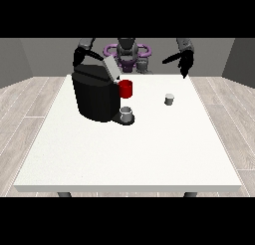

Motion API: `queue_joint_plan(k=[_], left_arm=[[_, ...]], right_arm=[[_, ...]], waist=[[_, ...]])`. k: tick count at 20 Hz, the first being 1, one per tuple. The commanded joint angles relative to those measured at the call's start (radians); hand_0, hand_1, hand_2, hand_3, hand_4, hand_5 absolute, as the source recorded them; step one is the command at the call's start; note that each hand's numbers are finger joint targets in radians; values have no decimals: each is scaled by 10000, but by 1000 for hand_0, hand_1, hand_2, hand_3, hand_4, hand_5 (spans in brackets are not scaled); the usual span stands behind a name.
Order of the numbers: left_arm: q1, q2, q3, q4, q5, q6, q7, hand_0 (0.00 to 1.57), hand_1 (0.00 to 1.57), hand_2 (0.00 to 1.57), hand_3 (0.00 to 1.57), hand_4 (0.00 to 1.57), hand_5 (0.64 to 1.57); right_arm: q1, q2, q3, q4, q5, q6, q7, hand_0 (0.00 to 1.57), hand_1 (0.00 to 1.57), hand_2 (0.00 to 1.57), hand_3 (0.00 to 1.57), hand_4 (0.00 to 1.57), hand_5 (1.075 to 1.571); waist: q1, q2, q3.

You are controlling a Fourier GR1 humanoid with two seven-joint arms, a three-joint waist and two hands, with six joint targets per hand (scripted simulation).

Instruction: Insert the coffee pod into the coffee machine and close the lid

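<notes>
- Pod [169, 99] sits alone on bench [149, 149], well right of machine [95, 95]; not picked up yet.
- Lid [110, 68] tilted up, so slot is prob ready for loading.
- Cup [127, 113] under spout, on machine's base.
- Hand at view's right [185, 61] hangs above and behind pod, fingers pointing down, relaxed, holding nothing; likely the picker.
- Hand at view's left [79, 55] behind machine; fingers can't tell.

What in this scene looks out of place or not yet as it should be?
Nothing is spilled or damaged. The coffee machine has its lid raised, and the coffee pod stands upright alone on the table, apart from the machine. Neither robot hand touches it.
</notes>
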Motion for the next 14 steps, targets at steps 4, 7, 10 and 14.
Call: queue_joint_plan(k=[4, 7, 10, 14], left_arm=[[-1796, 1179, 367, 1652, -747, -414, 37, 0, 0, 0, 0, 0, 1571], [-1984, 1230, 264, 2657, -1223, -382, -145, 0, 0, 0, 0, 0, 1571], [-2582, 1030, 3, 3148, -1691, -146, 155, 0, 0, 0, 0, 0, 1571], [-2990, 1187, -105, 4144, -2304, 122, -748, 0, 0, 0, 0, 0, 1571]], right_arm=[[-782, 430, 351, 137, 186, -239, -56, 0, 0, 0, 0, 0, 1571], [-583, 500, 578, -134, 262, -305, -59, 0, 0, 0, 0, 0, 1571], [-1029, 430, 641, 35, 431, -224, 484, 0, 0, 0, 0, 0, 1571], [-1146, 538, 1367, -51, 165, -946, 664, 0, 0, 0, 0, 0, 1571]], waist=[[-534, 1211, -2], [-809, 1262, -5], [-928, 1541, -5], [-751, 2029, -7]])
